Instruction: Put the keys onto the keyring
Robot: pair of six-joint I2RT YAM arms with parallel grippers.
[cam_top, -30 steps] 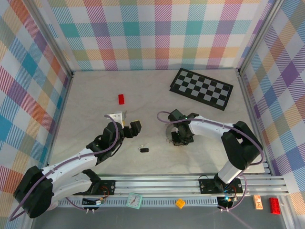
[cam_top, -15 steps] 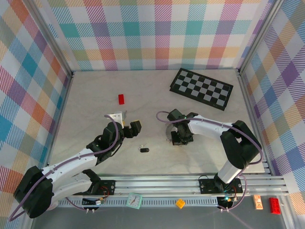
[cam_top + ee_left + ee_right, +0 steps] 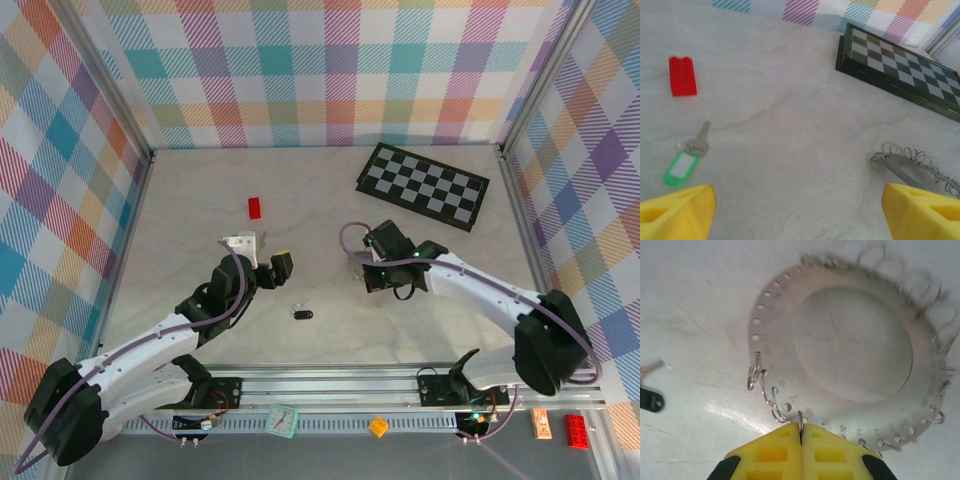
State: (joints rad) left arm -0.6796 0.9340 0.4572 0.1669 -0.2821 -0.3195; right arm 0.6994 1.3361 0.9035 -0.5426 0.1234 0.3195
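The keyring (image 3: 850, 347) is a flat silver disc with numbered holes and small wire loops round its rim. My right gripper (image 3: 801, 432) is shut on one of those loops at the disc's near edge. From above, that gripper (image 3: 373, 276) sits mid-table with the keyring (image 3: 353, 264) poking out at its left. The black-headed key (image 3: 303, 314) lies on the table in front of it, and its head shows in the right wrist view (image 3: 650, 401). The green-headed key (image 3: 685, 161) lies left of my left gripper (image 3: 800, 220), which is open with nothing between its yellow fingertips (image 3: 675, 210). The keyring (image 3: 915, 165) lies to its right.
A small red brick (image 3: 254, 207) sits at the left middle of the table, also near the green key (image 3: 682, 75). The chequered board (image 3: 424, 186) lies at the back right. Aluminium rails and plaid walls close in the table.
The right arm has swung its elbow out to the right, and its gripper has moved slightly away from the bases with the keyring. The left gripper has shifted only a little.
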